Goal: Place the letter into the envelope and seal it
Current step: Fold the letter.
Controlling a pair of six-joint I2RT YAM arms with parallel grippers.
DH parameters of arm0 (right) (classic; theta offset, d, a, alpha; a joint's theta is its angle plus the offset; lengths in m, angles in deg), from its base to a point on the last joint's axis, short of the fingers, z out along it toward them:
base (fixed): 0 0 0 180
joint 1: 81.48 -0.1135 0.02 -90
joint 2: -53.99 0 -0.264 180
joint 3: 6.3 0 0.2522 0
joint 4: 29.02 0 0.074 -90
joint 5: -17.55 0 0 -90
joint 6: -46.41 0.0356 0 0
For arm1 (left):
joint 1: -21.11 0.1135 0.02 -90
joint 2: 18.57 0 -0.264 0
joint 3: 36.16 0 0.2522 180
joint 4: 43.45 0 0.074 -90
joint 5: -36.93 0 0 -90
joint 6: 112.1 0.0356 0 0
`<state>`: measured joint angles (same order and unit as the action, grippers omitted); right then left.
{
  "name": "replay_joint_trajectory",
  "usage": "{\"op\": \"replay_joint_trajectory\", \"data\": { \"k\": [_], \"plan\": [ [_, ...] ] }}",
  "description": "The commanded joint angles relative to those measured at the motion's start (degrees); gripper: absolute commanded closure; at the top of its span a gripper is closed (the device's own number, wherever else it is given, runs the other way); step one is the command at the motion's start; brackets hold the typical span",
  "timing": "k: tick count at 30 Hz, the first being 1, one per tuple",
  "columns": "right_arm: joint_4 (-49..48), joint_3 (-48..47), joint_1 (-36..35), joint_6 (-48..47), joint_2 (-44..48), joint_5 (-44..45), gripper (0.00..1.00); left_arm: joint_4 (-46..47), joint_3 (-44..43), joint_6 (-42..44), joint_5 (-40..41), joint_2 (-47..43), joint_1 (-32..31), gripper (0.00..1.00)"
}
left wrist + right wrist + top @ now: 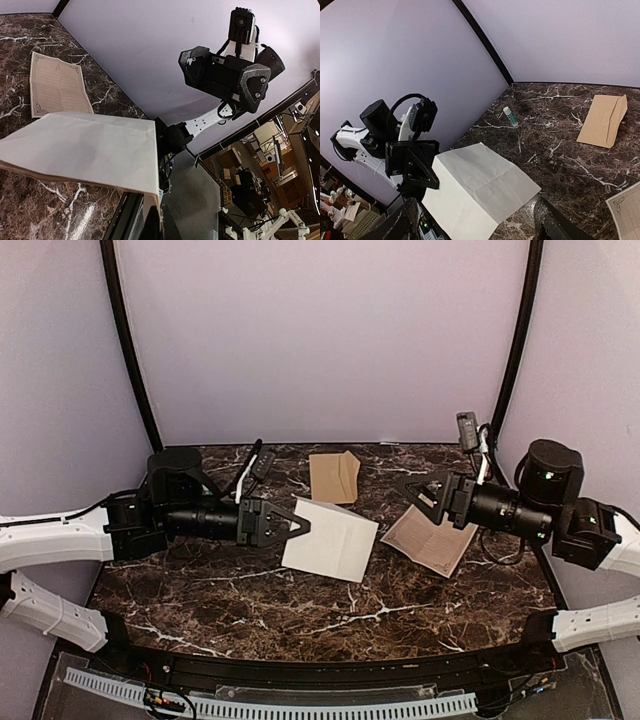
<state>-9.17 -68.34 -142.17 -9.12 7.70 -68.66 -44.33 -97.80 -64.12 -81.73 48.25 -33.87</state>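
The letter (332, 538) is a pale creased sheet showing its plain side, folded over and raised off the marble. My left gripper (292, 525) is shut on its left edge; in the left wrist view the sheet (85, 145) spreads out from the pinched corner at my left gripper (159, 210). The brown envelope (335, 477) lies flat behind it, near the back wall, also seen in the right wrist view (602, 120). My right gripper (415, 492) hangs open in the air to the right of the letter (480, 180), holding nothing, its own view showing the right gripper (477, 212) with fingers wide apart.
A second cream sheet with a printed ornate border (432, 540) lies flat on the marble under the right arm, also visible from the left wrist (57, 85). A small glue stick (510, 116) lies near the back left wall. Flat walls enclose the table (200, 600) at the back and sides.
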Motion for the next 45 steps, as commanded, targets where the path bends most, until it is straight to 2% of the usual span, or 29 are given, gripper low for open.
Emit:
{"op": "replay_joint_trajectory", "data": {
  "k": [1,6,16,24,28,35,45],
  "plan": [
    [0.99,-3.18,0.16,-5.25,-3.18,-7.92,0.27,-3.48,-2.86,2.86,-4.94,0.87,0.10,1.00],
    [-2.62,-2.41,-2.22,-5.00,-8.89,-16.58,0.33,-5.68,-3.45,4.57,-9.14,1.60,0.05,1.00],
    [-7.22,-3.06,-7.22,-5.81,-16.34,-23.18,0.25,-8.08,-4.69,6.92,-14.76,1.82,0.10,1.00],
    [-3.89,-3.91,-7.86,-7.19,-17.24,-24.63,0.24,-3.94,-3.45,4.64,-17.89,2.57,0.05,1.00],
    [-3.60,-3.82,-7.87,-6.87,-16.17,-24.94,0.33,-3.68,-3.28,4.74,-17.96,2.33,0.05,1.00],
    [-5.43,-2.26,-7.87,-5.04,-14.55,-24.71,0.57,-3.28,-3.10,4.61,-17.89,2.30,0.01,1.00],
    [-6.54,-1.67,-7.83,-3.42,-16.77,-24.23,0.76,-2.52,-2.95,4.59,-17.91,2.40,0.05,1.00]
  ]
}}
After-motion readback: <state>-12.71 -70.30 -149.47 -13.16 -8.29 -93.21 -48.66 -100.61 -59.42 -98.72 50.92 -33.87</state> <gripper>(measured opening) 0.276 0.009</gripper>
